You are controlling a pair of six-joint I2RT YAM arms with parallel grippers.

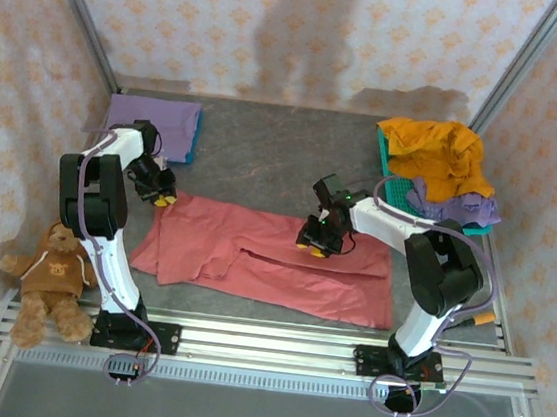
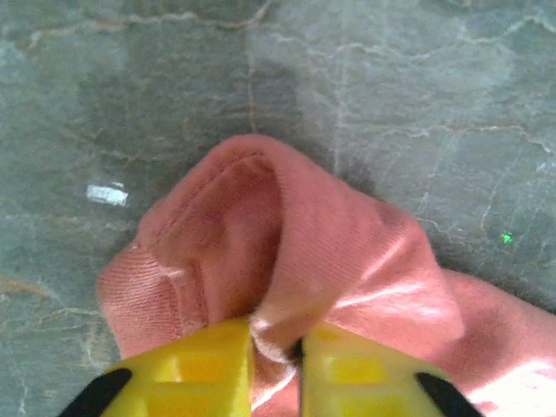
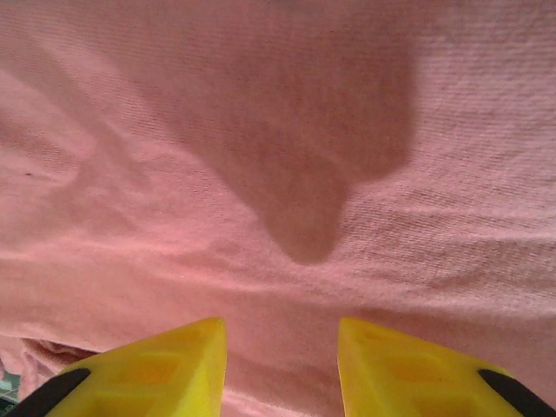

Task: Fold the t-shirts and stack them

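left gripper [image 2: 276, 346]: clamps far-left corner of dusty red cloth t-shirt [image 2: 347, 252], to fold | right gripper [image 3: 278, 334]: parted over its middle, likely steadying

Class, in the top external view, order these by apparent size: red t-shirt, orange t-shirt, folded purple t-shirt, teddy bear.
1. red t-shirt
2. orange t-shirt
3. folded purple t-shirt and teddy bear: they look alike, so left unranked
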